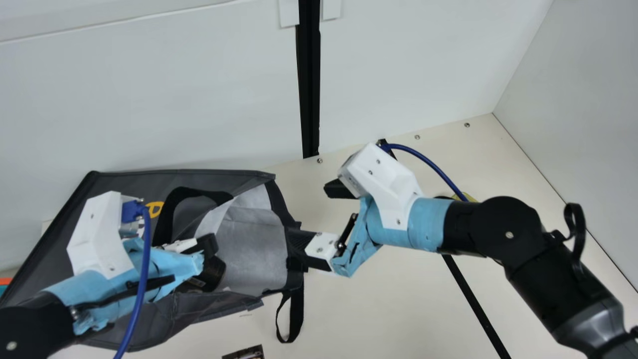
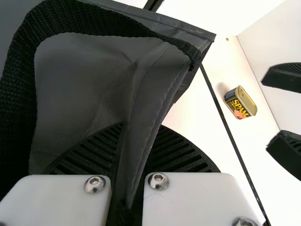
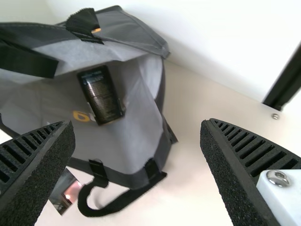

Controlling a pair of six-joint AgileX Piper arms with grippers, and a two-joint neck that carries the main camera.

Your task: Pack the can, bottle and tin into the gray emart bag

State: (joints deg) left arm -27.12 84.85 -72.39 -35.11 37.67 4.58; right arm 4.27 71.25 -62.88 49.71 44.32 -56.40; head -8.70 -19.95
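Two pincers, left pincer (image 1: pixel 205 249) clamped on the one gray bag's (image 1: pixel 249 249) fabric edge, right pincer (image 1: pixel 319 217) apart near its mouth; one dark cylindrical container (image 3: pixel 101 96) lies inside, one tin (image 2: pixel 240 102) sits outside on the counter (image 1: pixel 374 299), well apart.

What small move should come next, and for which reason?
Probably the right gripper should ease toward the tin: it is open and empty, the tin lies outside the gray bag, a dark container is inside, and the left gripper pinches the bag's fabric.
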